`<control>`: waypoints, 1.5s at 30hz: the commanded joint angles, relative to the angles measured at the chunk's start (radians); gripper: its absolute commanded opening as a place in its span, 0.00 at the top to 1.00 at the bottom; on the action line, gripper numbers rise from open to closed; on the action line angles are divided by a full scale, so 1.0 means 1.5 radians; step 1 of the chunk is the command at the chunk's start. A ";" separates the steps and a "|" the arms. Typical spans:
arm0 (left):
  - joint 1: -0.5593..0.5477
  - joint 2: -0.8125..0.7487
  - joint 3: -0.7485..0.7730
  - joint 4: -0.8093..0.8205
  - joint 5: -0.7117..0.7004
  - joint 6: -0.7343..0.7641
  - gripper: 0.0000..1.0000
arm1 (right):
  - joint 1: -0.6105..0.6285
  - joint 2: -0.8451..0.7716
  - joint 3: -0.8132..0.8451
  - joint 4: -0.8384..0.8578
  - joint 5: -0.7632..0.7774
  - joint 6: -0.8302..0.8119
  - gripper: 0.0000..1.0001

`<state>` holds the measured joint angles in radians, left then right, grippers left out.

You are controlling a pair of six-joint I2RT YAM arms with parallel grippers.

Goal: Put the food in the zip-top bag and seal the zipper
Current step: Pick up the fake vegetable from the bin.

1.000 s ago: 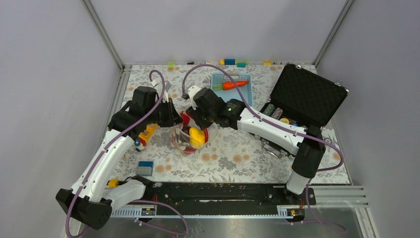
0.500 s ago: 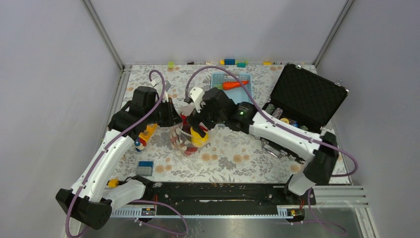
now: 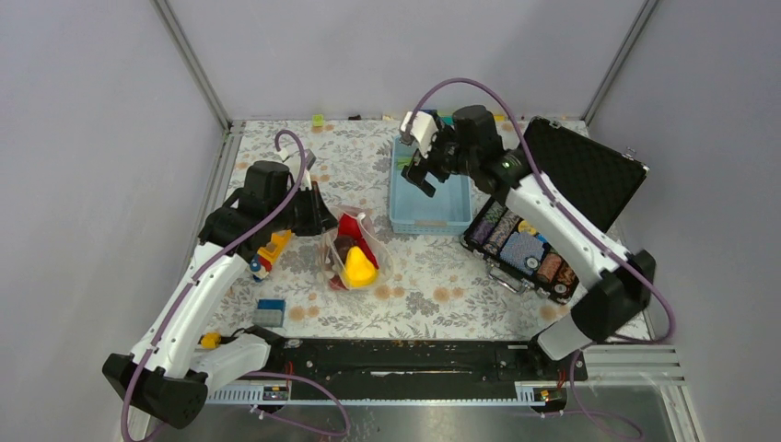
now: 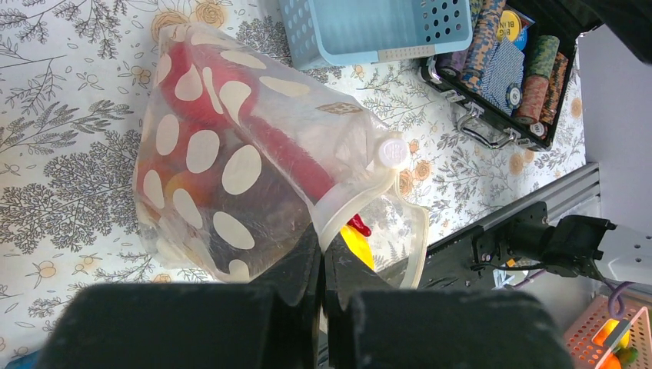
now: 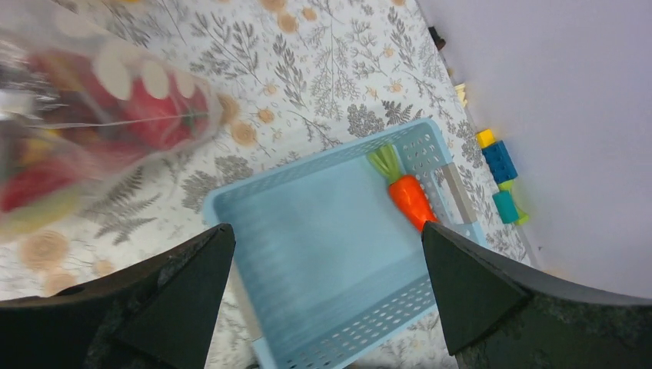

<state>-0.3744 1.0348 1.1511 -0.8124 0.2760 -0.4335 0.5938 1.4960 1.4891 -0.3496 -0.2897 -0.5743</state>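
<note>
On the floral worktop (image 3: 433, 276), left claw (image 4: 321, 250) pinches the rim of the limp zip-top bag (image 4: 231, 169); right claw (image 5: 324, 238), spread empty, should grip the probably slick carrot (image 5: 411, 201) mid-body.

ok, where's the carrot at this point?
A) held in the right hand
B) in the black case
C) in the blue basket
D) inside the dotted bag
C: the right wrist view shows the carrot lying along one end wall of the blue basket, with the right hand open above the basket and holding nothing.
</note>
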 commanded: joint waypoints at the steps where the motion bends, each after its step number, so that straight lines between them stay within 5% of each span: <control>1: 0.005 -0.017 0.007 0.043 -0.012 0.016 1.00 | -0.046 0.135 0.131 -0.104 -0.078 -0.153 0.01; 13: 0.013 -0.006 0.009 0.043 -0.028 0.034 1.00 | -0.102 0.507 0.500 -0.356 -0.009 -0.388 0.03; 31: 0.017 0.023 0.000 0.044 -0.018 0.051 1.00 | -0.129 0.668 0.482 -0.106 0.068 -0.503 0.08; 45: 0.018 0.029 0.003 0.041 -0.030 0.050 1.00 | -0.127 0.677 0.432 -0.096 0.052 -0.583 0.23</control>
<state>-0.3542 1.0771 1.1511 -0.7937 0.2466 -0.3698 0.3992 2.4920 2.1483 -0.5011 -0.2184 -1.4136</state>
